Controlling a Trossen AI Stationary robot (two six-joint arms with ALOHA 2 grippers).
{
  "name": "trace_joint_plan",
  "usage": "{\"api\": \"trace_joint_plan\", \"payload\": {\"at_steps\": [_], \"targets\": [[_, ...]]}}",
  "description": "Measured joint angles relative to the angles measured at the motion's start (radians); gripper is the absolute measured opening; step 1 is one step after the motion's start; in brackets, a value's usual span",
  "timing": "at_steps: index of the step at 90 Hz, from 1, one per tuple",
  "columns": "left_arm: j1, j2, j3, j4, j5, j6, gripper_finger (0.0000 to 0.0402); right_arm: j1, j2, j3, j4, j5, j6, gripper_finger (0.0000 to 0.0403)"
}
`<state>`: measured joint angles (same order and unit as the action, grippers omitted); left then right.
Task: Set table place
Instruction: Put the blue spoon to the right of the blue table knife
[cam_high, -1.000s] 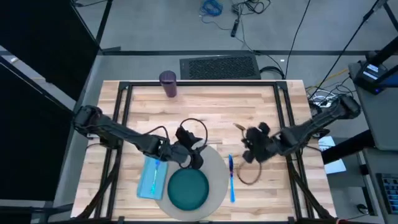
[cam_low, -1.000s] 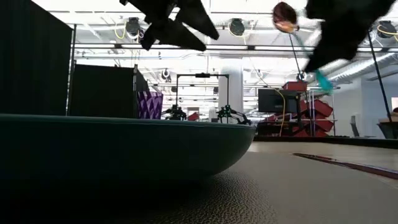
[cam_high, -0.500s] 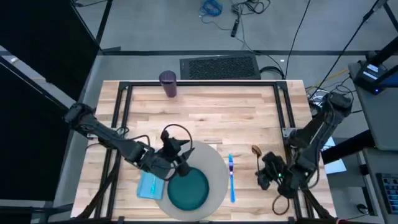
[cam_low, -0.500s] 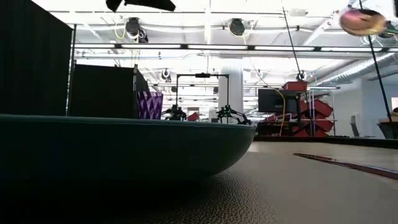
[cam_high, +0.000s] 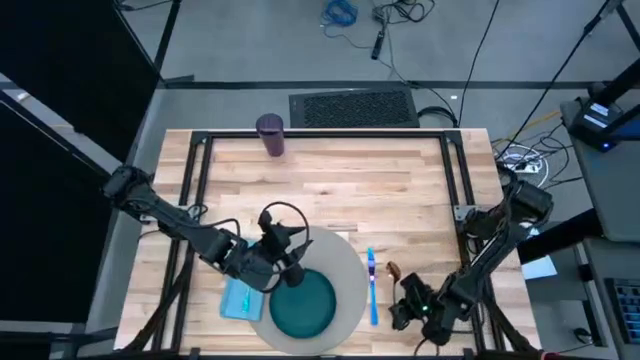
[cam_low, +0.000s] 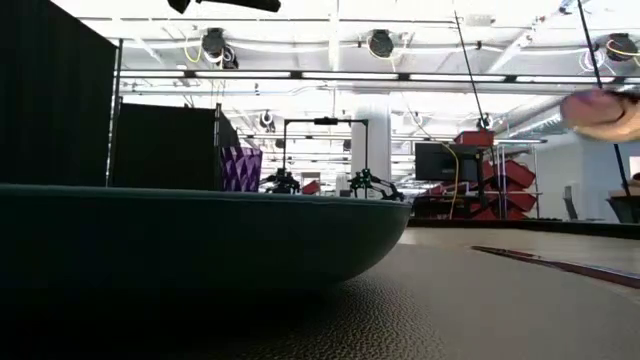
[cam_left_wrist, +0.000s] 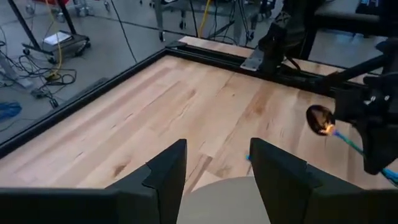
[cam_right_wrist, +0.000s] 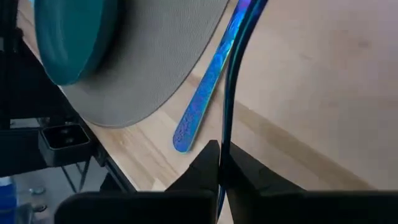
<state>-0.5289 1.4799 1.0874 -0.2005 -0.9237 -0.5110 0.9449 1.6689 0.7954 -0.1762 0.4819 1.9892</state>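
From the high view I see my right gripper (cam_high: 408, 308) low over the table (cam_high: 400, 190) near its front edge, clamped on the spoon (cam_high: 393, 270), whose pink bowl sticks out ahead of the fingers toward the far side, long axis running roughly front to back. Just beside it, toward the teal bowl, lies the blue knife (cam_high: 372, 285), parallel to the spoon, at the edge of the grey mat (cam_high: 345, 262). My left gripper (cam_high: 290, 262) hovers over the mat's far-left part, above the teal bowl (cam_high: 303, 306), with the light blue napkin (cam_high: 242, 296) beside it and the purple cup (cam_high: 270, 135) well away.

In the low view the spoon bowl (cam_low: 605, 112) hangs in the air, clear of the mat.

The left wrist view shows my left fingers (cam_left_wrist: 165, 174) spread apart, holding nothing, the spoon (cam_left_wrist: 322, 119) ahead.

The right wrist view shows my fingers (cam_right_wrist: 205, 171) pinched on the spoon's thin handle (cam_right_wrist: 231, 93), the knife (cam_right_wrist: 208, 84) alongside it.
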Motion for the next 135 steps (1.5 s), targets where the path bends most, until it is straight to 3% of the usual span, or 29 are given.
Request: {"api": "trace_joint_plan", "payload": {"at_steps": [10, 47, 77, 108, 135], "targets": [[-0.009, 0.000, 0.000, 0.000, 0.002, 0.003, 0.0162, -0.023, 0.010, 0.000, -0.001, -0.048, -0.008, 0.0000], [-0.011, 0.000, 0.000, 0.000, 0.003, 0.004, 0.0162, -0.054, 0.010, 0.000, -0.004, -0.070, -0.014, 0.0000], [-0.010, 0.000, 0.000, 0.000, 0.004, 0.003, 0.0162, -0.051, 0.010, 0.000, -0.138, -0.101, 0.050, 0.0005], [-0.010, 0.000, 0.000, 0.001, 0.008, 0.001, 0.0162, -0.051, 0.010, 0.000, -0.113, -0.093, 0.075, 0.0004], [-0.010, 0.000, 0.000, 0.000, 0.016, 0.001, 0.0162, -0.040, 0.010, 0.000, -0.084, 0.002, 0.147, 0.0001]]}}
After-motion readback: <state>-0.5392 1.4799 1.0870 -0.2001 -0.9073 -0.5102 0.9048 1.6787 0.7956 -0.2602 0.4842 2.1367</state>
